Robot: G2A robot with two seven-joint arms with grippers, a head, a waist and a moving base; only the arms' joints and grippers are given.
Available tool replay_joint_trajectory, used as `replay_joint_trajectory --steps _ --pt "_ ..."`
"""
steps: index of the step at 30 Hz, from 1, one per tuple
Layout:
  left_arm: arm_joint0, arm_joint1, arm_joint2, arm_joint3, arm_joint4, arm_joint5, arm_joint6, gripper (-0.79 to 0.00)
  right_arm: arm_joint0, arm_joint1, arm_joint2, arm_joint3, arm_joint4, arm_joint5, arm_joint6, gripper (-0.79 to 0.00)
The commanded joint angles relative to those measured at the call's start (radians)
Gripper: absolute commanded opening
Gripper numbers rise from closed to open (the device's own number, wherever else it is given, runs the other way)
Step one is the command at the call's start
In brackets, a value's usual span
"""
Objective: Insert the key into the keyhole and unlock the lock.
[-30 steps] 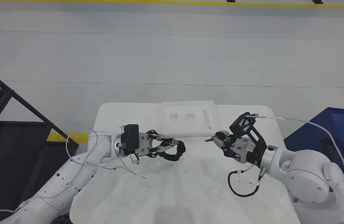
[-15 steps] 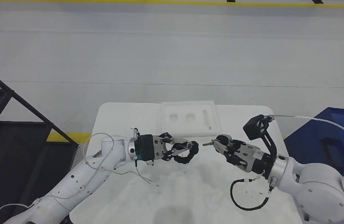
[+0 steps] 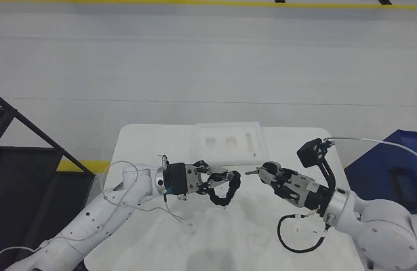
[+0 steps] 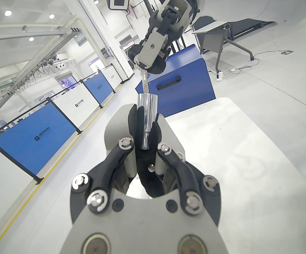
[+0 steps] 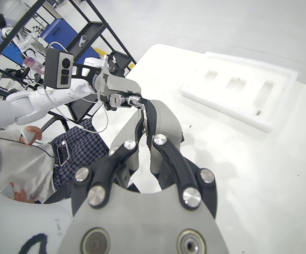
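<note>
Left tool point(image 4: 144, 126) clamps the lock point(image 4: 148, 104); right tool point(image 5: 145, 118) pinches the key point(image 4: 144, 81) above the white tabletop point(image 3: 235, 237) bearing a foam tray point(image 3: 203, 135); pale floor point(image 3: 194, 61) beyond.

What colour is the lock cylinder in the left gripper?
The lock cylinder is shiny silver, clearest in the left wrist view.

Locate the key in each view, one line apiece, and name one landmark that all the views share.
Top view: key sticks out of the right end effector, pointing at the lock.
Left wrist view: key held by the right end effector farther off, tip at the lock's end.
Right wrist view: key edge-on between the right end effector's fingers.
Shared landmark: the lock, gripped by the left end effector.
</note>
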Motion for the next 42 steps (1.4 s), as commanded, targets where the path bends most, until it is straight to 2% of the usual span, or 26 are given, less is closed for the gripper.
replay_joint_trajectory --steps 1,6,14,27,34,39,42 --pt "0.006 -0.005 0.011 -0.023 0.02 0.02 -0.026 -0.785 0.008 0.0 -0.014 0.0 -0.006 0.028 0.004 -0.785" --pt "-0.03 -0.028 0.057 -0.036 0.08 0.042 -0.066 -0.785 0.015 -0.001 -0.033 0.0 -0.043 0.073 -0.022 -0.785" --pt "-0.105 -0.075 0.118 0.081 0.059 0.052 -0.055 -0.785 -0.017 -0.001 -0.035 0.0 -0.136 0.108 -0.103 -0.785" --pt "-0.203 -0.149 0.19 0.244 0.016 0.047 0.026 -0.785 0.013 -0.003 -0.056 0.0 -0.139 0.18 -0.097 -0.785" --pt "-0.235 -0.189 0.228 0.309 -0.006 0.051 0.057 -0.785 0.044 -0.001 -0.056 0.0 -0.162 0.246 -0.024 -0.785" --pt "-0.245 -0.211 0.245 0.353 -0.015 0.042 0.072 -0.785 0.077 -0.001 -0.067 0.0 -0.177 0.275 0.008 -0.785" --pt "-0.245 -0.211 0.245 0.353 -0.015 0.042 0.072 -0.785 0.077 -0.001 -0.067 0.0 -0.177 0.275 0.008 -0.785"
